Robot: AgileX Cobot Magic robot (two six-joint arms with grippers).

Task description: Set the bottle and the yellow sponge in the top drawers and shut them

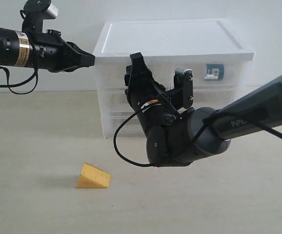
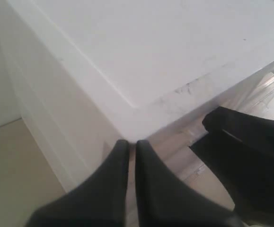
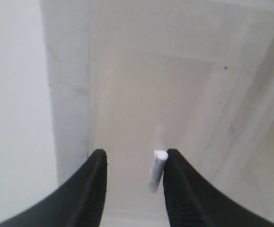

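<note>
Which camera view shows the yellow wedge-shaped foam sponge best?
The exterior view: the yellow wedge-shaped foam sponge lies whole and unobstructed on the table there. Neither wrist view shows it; both look at the white plastic drawer unit.

**Occlusions / cut-offs**

Ext cam: R arm [image 1: 189,136] blocks mid of unit [image 1: 170,36] front. L top drawer [image 1: 112,73] mostly hidden, lower drawers [image 1: 114,114] partly. Bottle [image 1: 214,71] only a hazy label patch thru R top drawer [image 1: 231,73]; rest too faint to tell. R arm and L arm [image 1: 14,48] run off pic edges.
R wrist cam: drawer front [image 3: 141,94] blurred; handle [image 3: 158,169] soft, contact w/ finger [image 3: 179,189] unclear.
L wrist cam: fingers [image 2: 113,189] cut by edge; dark blob [image 2: 250,161] blurred, cropped.
</note>
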